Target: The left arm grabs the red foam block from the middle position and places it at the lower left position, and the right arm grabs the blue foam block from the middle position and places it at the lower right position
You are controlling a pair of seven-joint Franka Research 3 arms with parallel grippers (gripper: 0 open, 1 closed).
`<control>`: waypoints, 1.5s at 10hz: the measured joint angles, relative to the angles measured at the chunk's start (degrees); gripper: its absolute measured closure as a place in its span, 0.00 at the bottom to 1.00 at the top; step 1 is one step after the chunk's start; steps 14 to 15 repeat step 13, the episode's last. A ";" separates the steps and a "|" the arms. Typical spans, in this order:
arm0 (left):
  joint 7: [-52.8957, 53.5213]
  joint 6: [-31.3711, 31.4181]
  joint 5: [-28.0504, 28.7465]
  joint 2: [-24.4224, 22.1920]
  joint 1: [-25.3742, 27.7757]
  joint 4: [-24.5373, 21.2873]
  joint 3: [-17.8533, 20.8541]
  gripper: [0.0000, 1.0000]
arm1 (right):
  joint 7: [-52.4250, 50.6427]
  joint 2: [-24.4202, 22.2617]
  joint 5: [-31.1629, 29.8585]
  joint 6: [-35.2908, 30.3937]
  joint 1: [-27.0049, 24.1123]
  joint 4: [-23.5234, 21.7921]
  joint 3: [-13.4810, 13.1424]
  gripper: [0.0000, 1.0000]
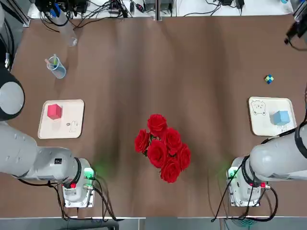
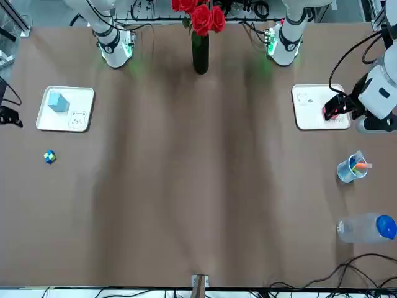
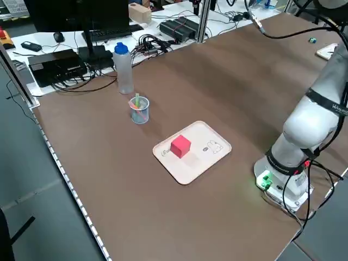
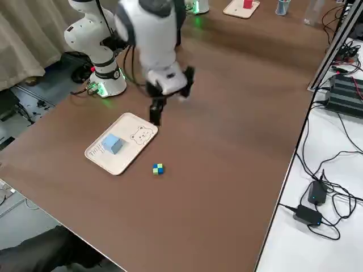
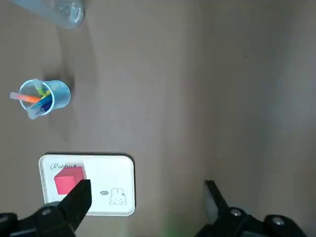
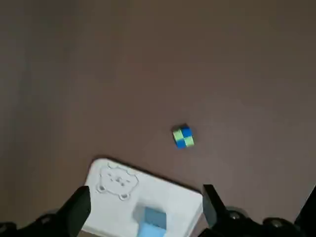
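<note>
Both blocks sit on their trays: red foam block (image 1: 54, 111) on the lower left tray (image 1: 74, 132), blue foam block (image 1: 281, 117) on the bear-face tray (image 1: 259, 125). Left tool (image 5: 145, 200) and right tool (image 6: 143, 202) hang above them, fingers spread, holding nothing. Roses (image 1: 163, 146) stand mid-desk, puzzle cube (image 1: 269, 79) beside the right tray.

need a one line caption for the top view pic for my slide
Small red foam cube sits on the left cream tray, light-blue foam cube on the bear-face tray, red roses between.
</note>
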 joint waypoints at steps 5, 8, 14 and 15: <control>2.34 0.01 0.13 -0.05 -0.06 0.76 -0.23 0.00 | 28.75 -0.02 -0.02 -10.12 1.73 14.58 12.06 0.00; 2.44 0.01 0.14 -0.06 -0.06 0.80 -0.22 0.00 | 37.81 -0.02 -0.02 -14.66 6.19 18.86 12.34 0.00; 2.44 0.01 0.14 -0.06 -0.09 0.80 -0.26 0.00 | 39.50 0.02 -0.02 -17.32 7.79 18.99 12.35 0.00; 2.44 0.01 0.14 -0.06 -0.09 0.80 -0.26 0.00 | 39.50 0.02 -0.02 -17.32 7.79 18.99 12.35 0.00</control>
